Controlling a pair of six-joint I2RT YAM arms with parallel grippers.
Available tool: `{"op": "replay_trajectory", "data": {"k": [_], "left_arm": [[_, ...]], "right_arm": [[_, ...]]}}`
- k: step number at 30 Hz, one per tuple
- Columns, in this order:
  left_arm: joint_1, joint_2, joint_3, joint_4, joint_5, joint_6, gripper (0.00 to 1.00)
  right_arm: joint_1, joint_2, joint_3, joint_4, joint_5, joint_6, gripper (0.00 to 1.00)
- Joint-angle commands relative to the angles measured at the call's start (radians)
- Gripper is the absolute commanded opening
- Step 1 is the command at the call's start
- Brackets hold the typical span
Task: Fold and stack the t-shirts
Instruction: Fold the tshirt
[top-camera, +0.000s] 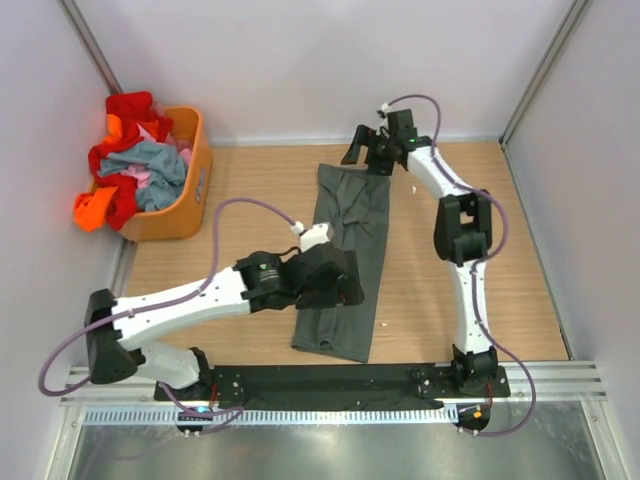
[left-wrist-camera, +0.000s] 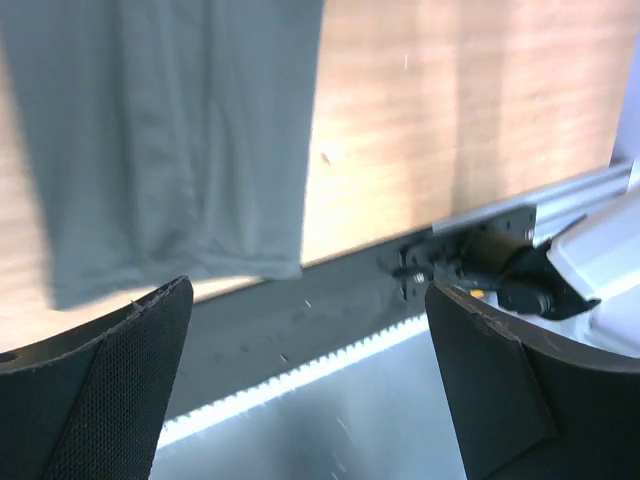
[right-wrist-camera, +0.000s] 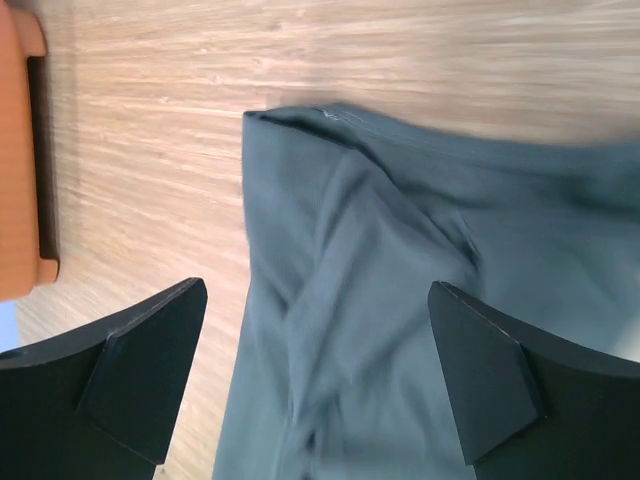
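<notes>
Dark grey t-shirt (top-camera: 355, 215) in a long strip, centre frame — light, limp.
Left gripper (left-wrist-camera: 308, 290) and right gripper (right-wrist-camera: 316, 288) spread, empty — corners look best to pinch.

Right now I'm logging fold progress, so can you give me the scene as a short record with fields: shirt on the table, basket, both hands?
shirt on table: dark grey t-shirt, folded into a long narrow strip, lying on the wooden table
left hand: open, holding nothing, over the strip's near half
right hand: open, holding nothing, over the strip's far end
basket: orange basket at far left, holding a heap of unfolded shirts in red, orange, pink and blue-grey
stack: none yet
</notes>
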Motion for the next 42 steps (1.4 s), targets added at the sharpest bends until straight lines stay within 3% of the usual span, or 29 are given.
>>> {"op": "replay_trajectory", "data": {"k": [1,6,10,13,14,18,20,22,29,38,42], "left_arm": [[0.018,-0.079,0.014,-0.172,-0.225,0.086,0.99],[0.149,-0.176,-0.172,-0.088,-0.175,0.160,0.93],[0.189,-0.245,-0.330,0.066,-0.153,0.201,0.82],[0.222,-0.248,-0.410,0.164,-0.123,0.208,0.80],[0.225,-0.239,-0.428,0.178,-0.117,0.192,0.80],[0.225,-0.209,-0.492,0.248,-0.041,0.146,0.75],[0.225,-0.209,-0.549,0.305,-0.008,0.129,0.73],[0.223,-0.213,-0.598,0.339,0.008,0.103,0.69],[0.139,-0.150,-0.670,0.403,0.005,0.005,0.65],[0.073,-0.134,-0.730,0.422,-0.035,-0.085,0.58],[0.070,-0.134,-0.732,0.423,-0.032,-0.087,0.50]], "right_arm": [[-0.044,-0.368,-0.143,0.025,0.124,-0.080,1.00],[-0.048,-0.647,-0.464,-0.047,0.357,-0.050,1.00],[-0.032,-0.881,-0.800,-0.041,0.309,0.029,1.00],[0.028,-1.100,-1.073,-0.042,0.324,0.128,1.00],[0.054,-1.158,-1.206,-0.036,0.324,0.158,0.98],[0.189,-1.481,-1.480,-0.067,0.358,0.314,0.86],[0.220,-1.557,-1.603,-0.085,0.338,0.395,0.76],[0.278,-1.640,-1.700,-0.102,0.326,0.443,0.75],[0.514,-1.711,-1.871,-0.006,0.345,0.650,0.72],[0.755,-1.484,-1.919,0.210,0.405,0.802,0.59],[0.823,-1.455,-1.914,0.201,0.474,0.848,0.53]]}}
